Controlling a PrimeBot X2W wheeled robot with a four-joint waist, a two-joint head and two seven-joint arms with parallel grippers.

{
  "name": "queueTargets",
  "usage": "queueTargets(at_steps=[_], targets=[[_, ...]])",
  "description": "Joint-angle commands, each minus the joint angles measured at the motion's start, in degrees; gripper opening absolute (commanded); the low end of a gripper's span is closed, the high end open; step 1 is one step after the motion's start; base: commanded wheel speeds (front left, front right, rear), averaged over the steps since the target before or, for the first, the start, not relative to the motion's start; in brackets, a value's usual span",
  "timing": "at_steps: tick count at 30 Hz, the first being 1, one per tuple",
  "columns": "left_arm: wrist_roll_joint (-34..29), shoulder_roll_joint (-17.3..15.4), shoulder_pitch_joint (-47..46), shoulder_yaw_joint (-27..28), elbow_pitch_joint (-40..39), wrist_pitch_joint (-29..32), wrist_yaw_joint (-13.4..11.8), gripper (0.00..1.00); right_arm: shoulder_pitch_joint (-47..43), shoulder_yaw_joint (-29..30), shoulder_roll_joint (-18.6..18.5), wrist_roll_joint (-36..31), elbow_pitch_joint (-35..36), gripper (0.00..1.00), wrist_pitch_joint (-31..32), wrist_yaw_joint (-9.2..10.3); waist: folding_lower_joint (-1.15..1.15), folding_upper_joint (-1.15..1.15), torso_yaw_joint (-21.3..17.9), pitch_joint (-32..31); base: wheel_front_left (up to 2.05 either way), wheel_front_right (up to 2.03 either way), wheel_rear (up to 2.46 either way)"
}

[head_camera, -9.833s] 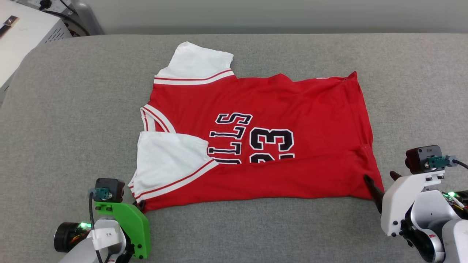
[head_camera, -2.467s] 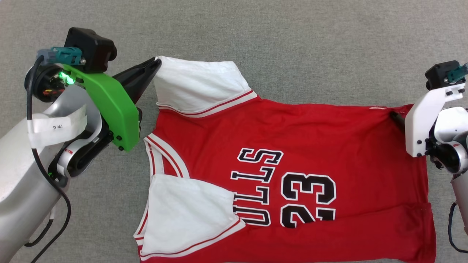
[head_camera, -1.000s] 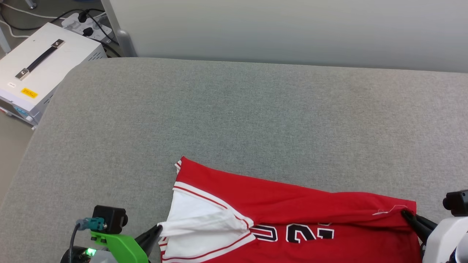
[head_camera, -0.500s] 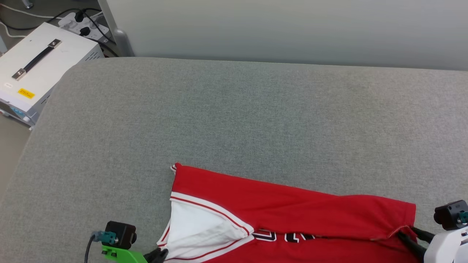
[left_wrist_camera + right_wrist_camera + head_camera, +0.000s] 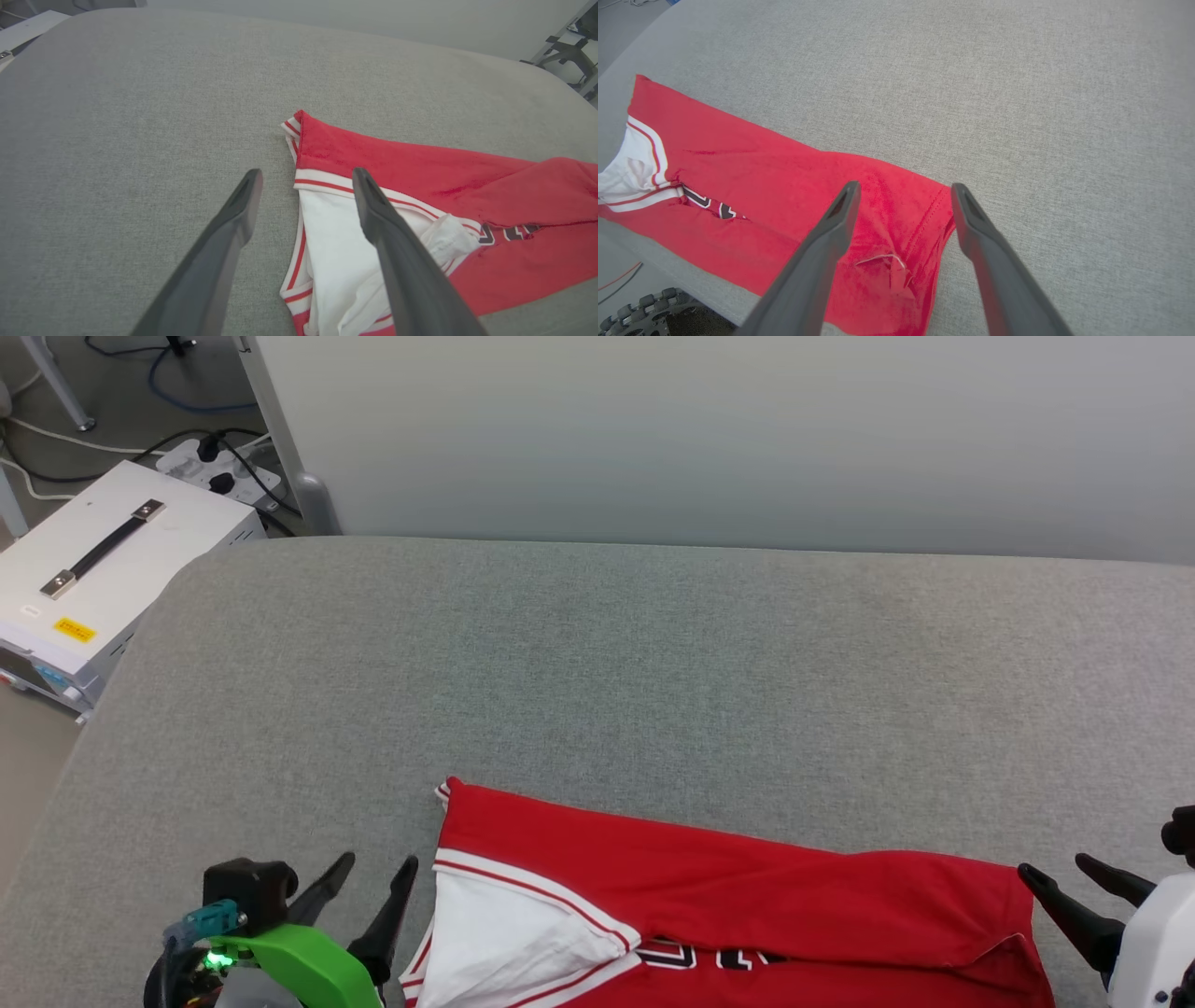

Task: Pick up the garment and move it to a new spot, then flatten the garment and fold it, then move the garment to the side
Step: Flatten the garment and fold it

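One garment [image 5: 747, 896], folded, lay on the surface [image 5: 597, 663]. Both pincers stood spread and empty: left pincer [image 5: 379, 861] beside its sleeve, right pincer [image 5: 1053, 865] at its hem. Head view gave one white box [image 5: 121, 551]; right wrist view gave one loose hem thread [image 5: 878, 258].

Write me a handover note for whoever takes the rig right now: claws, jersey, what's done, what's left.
Left claw: open, holding nothing, beside the white sleeve.
Right claw: open, holding nothing, at the hem.
Red jersey: lies on the gray padded surface, near its front edge, folded lengthwise. The top layer covers most of the black lettering.
Done: laid down with two lengthwise folds.
Left: probably another fold across, then move it to the side.
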State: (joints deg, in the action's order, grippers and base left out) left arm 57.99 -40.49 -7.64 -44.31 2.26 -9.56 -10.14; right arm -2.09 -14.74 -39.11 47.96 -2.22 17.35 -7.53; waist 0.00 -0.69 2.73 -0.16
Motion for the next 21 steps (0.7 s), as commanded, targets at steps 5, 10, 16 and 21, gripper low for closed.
queueTargets(at_steps=[5, 10, 16, 21], targets=[[-5.16, 3.53, -0.88, 6.47, -1.85, -5.21, -2.70, 1.00, -2.60, 7.63, 7.01, -4.00, -1.63, 1.00, 5.71, 0.04, 0.00, 0.69, 0.05, -0.17, 0.00, 0.00, 0.00], [-20.02, 7.74, 1.15, 16.49, -4.99, -5.40, -4.87, 1.00, -3.90, 13.97, 13.33, -9.83, -3.09, 1.00, 9.78, 0.04, 0.00, 0.69, 0.59, 0.40, 0.00, 0.00, 0.00], [-32.84, 15.15, 7.70, 29.51, -8.59, -5.42, -1.66, 1.00, -4.97, 19.40, 19.00, -13.05, -3.83, 1.00, 14.81, 0.04, 0.00, 0.69, 0.91, 1.45, 0.00, 0.00, 0.00], [-37.75, 21.42, 11.47, 37.49, -9.64, -5.43, 3.43, 1.00, -5.04, 21.84, 21.16, -14.49, -5.08, 1.00, 17.56, 0.04, 0.00, 0.69, 1.57, 2.45, 0.00, 0.00, 0.00]])
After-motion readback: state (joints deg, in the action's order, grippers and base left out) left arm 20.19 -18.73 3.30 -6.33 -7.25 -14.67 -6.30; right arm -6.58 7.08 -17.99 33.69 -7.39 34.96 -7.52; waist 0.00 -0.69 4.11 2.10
